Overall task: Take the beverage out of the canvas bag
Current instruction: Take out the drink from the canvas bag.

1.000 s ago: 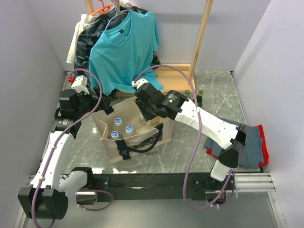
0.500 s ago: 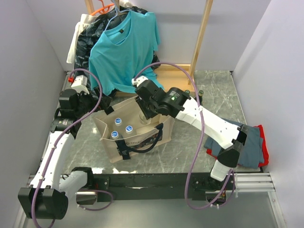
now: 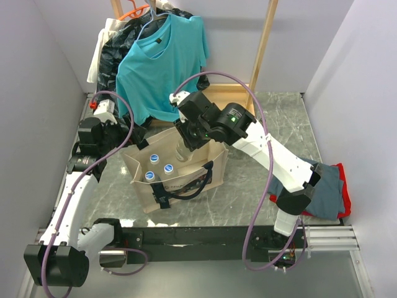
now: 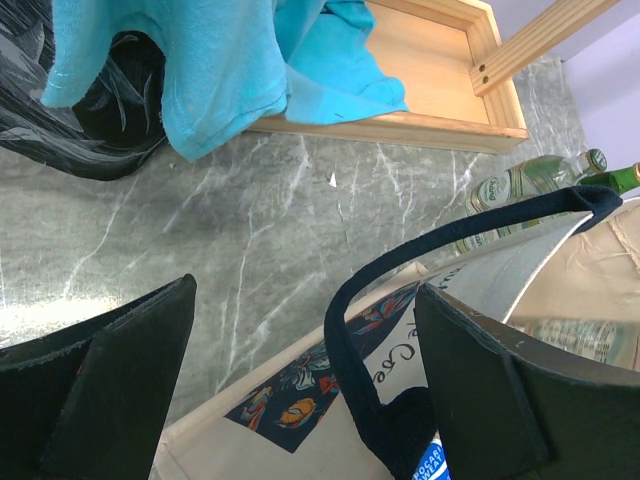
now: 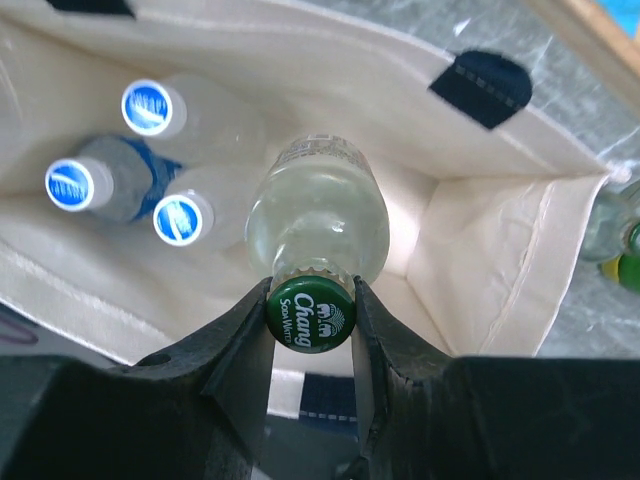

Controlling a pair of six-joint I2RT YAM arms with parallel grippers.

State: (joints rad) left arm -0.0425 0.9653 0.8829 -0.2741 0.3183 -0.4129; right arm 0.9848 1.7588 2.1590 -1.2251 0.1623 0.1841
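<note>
Clear glass bottle (image 5: 318,215) with green cap, pinched at the neck by right gripper (image 5: 310,312), fingers narrow around it, hanging over the open canvas bag (image 5: 500,240) (three blue-capped bottles (image 5: 150,106) upright inside). Left gripper (image 4: 305,292) spread wide, black strap handle (image 4: 338,335) between the fingers, unclamped. Underneath, grey marble table (image 3: 248,198); behind, teal T-shirt (image 3: 161,62) on a hanger, pale walls (image 3: 37,62).

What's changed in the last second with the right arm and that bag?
The right arm has risen and swung back toward the teal shirt, drawing the right gripper, shut on the green-capped bottle, slightly upward inside the canvas bag. The bag, three blue-capped bottles and left gripper stayed put.
</note>
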